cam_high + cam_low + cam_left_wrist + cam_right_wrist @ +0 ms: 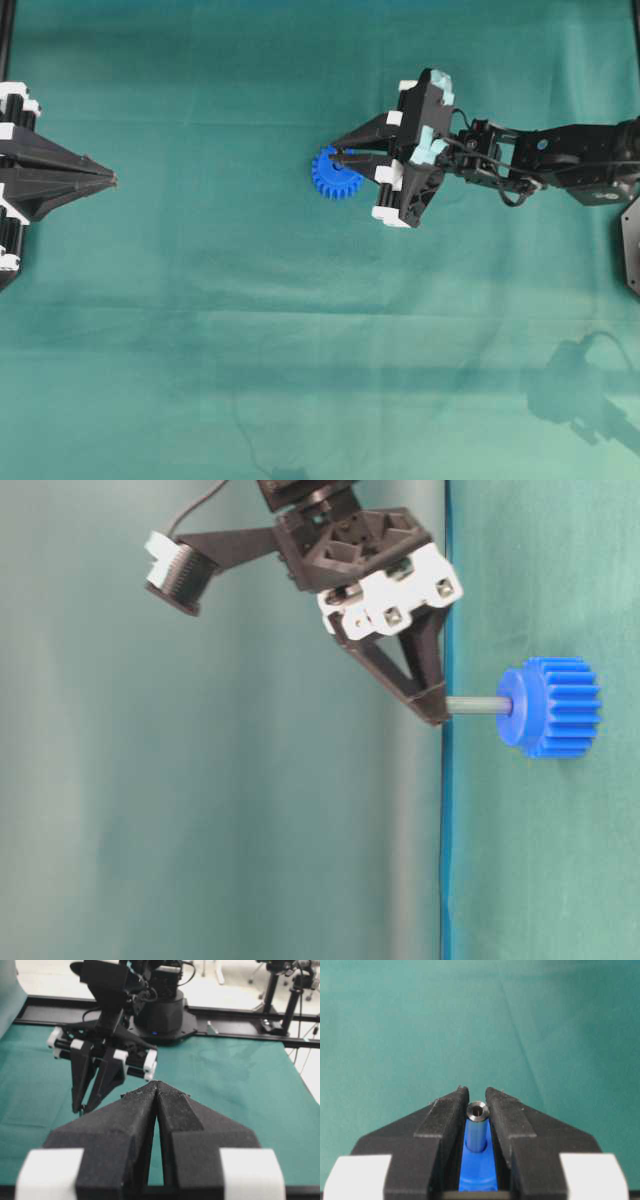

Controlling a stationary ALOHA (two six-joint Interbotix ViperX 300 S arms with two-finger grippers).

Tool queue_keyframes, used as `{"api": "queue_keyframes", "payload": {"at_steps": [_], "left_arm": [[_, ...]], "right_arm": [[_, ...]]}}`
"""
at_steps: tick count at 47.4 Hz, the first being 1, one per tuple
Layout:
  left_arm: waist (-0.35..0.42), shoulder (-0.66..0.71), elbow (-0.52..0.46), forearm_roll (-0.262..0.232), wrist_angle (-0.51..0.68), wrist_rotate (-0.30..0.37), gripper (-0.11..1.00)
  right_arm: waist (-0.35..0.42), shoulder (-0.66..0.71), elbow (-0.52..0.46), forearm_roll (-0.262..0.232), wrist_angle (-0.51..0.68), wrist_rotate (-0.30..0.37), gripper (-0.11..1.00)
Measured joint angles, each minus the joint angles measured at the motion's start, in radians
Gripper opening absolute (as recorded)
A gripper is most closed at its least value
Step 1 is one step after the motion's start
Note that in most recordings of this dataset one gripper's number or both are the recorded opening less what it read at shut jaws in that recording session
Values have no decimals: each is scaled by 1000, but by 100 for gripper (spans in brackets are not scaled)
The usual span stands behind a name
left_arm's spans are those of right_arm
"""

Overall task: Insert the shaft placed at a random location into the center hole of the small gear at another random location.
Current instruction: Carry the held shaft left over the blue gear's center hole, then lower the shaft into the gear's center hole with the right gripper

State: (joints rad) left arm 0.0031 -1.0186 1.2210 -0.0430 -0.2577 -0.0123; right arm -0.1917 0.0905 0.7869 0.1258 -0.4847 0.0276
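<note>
The small blue gear (335,175) lies flat on the green cloth, also in the table-level view (555,707). The grey shaft (478,706) stands upright in its hub, so the center hole is filled and hidden. My right gripper (338,155) is shut on the shaft's top end (477,1111), with the fingertips (438,712) above the gear. In the right wrist view the gear (477,1170) shows blue between the fingers. My left gripper (113,181) is shut and empty at the far left, also in its own wrist view (157,1082).
The green cloth (300,350) covers the table. The right arm (560,160) reaches in from the right edge. In the left wrist view the right gripper's fingers (82,1085) hang over the cloth, with the arm base (160,1015) behind.
</note>
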Motion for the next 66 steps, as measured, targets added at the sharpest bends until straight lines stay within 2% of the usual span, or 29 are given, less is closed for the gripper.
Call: {"api": "queue_keyframes", "payload": {"at_steps": [66], "left_arm": [[0, 0, 5, 0, 0, 0, 0]], "right_arm": [[-5, 94, -25, 3, 0, 0, 14]]}}
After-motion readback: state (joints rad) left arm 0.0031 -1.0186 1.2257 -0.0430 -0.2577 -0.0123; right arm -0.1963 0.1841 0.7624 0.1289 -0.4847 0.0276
